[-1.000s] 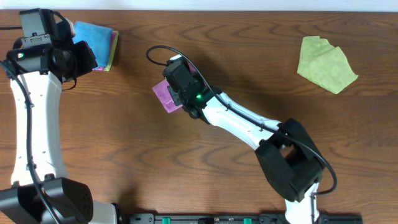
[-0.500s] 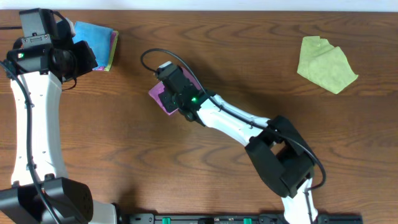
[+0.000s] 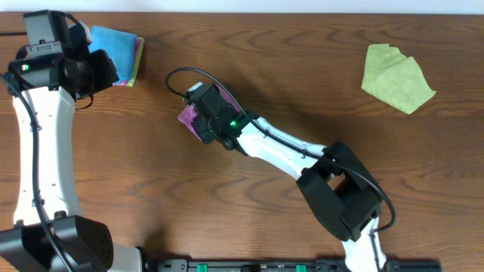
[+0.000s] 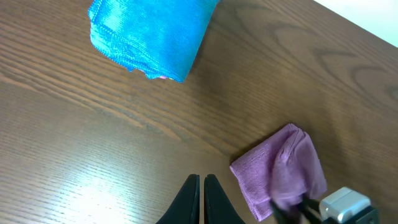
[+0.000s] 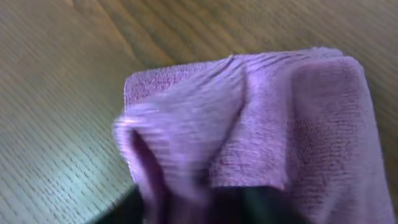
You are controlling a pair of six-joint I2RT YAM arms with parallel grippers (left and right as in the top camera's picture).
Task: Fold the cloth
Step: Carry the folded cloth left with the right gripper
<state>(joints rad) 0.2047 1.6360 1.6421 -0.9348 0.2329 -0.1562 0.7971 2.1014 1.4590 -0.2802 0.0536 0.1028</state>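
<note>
A small folded purple cloth (image 3: 192, 121) lies on the wooden table left of centre. It also shows in the left wrist view (image 4: 277, 168) and fills the right wrist view (image 5: 261, 124). My right gripper (image 3: 203, 117) is opening on the purple cloth at its near edge, its fingers mostly hidden under bunched fabric. My left gripper (image 4: 203, 190) is shut and empty, hovering at the far left of the table, well apart from the purple cloth.
A folded blue cloth (image 3: 113, 47) lies on a stack at the back left, seen also in the left wrist view (image 4: 152, 34). A crumpled yellow-green cloth (image 3: 395, 77) lies at the back right. Bare wood surrounds them.
My right gripper has dragged the purple cloth to the left across the table, toward the blue stack. The left arm has not moved.
</note>
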